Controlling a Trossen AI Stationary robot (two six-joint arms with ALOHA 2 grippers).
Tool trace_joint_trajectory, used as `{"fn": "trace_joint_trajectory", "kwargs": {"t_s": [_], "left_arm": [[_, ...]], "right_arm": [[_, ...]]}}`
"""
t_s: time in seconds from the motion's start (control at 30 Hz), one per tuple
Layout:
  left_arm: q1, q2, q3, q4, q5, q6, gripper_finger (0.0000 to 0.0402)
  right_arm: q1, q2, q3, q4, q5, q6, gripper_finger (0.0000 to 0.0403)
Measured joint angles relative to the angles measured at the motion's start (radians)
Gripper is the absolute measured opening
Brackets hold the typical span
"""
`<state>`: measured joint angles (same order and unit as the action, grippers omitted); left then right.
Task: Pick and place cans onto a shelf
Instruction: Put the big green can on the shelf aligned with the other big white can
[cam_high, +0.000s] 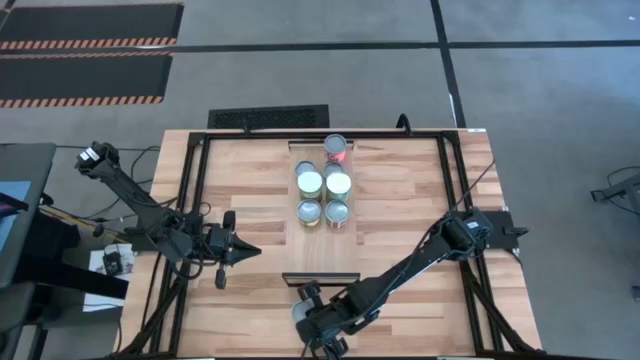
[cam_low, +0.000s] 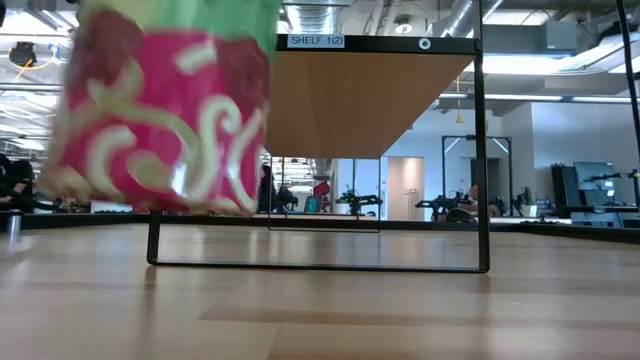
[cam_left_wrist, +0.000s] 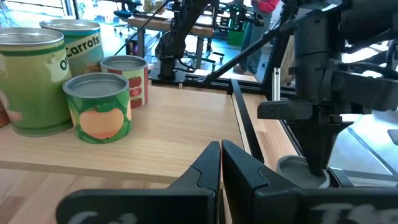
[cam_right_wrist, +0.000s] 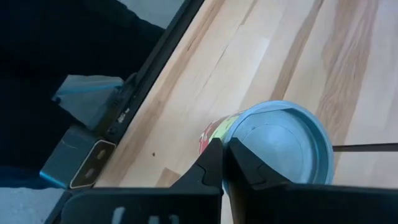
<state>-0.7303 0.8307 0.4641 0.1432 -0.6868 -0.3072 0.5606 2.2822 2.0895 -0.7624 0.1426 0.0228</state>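
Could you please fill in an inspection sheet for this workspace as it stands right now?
Surface: planked wooden tabletop in a black frame.
Job's things: seven cans upright on the shelf; an eighth can off the shelf near the table's front edge, under the right arm.
Clutter: nothing seen.
Grippers: left gripper beside the shelf, jaws shut, empty; right gripper over the eighth can, grip not visible.
Cables: dark leads trail off the table's left side.
Surroundings: grey floor with striped mats; desks and other rigs beyond.
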Motion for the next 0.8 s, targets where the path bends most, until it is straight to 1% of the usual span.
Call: {"fn": "trace_joint_trajectory", "kwargs": {"t_s": [0.23, 0.6, 0.73, 0.8], "left_arm": [[0.000, 0.000, 0.000, -0.003, 0.000, 0.000, 0.0004], [0.000, 0.000, 0.000, -0.007, -0.001, 0.000, 0.0004], [0.000, 0.000, 0.000, -0.020, -0.001, 0.000, 0.0004], [0.000, 0.000, 0.000, -0.021, -0.001, 0.000, 0.0004]], "right_arm": [[0.000, -0.002, 0.001, -0.011, -0.012, 0.038, 0.0019], [-0.009, 0.015, 0.000, -0.017, -0.017, 0.145, 0.0020], [-0.019, 0.037, 0.001, -0.004, -0.064, 0.164, 0.0020], [-0.020, 0.040, 0.000, -0.015, -0.065, 0.171, 0.0020]]}}
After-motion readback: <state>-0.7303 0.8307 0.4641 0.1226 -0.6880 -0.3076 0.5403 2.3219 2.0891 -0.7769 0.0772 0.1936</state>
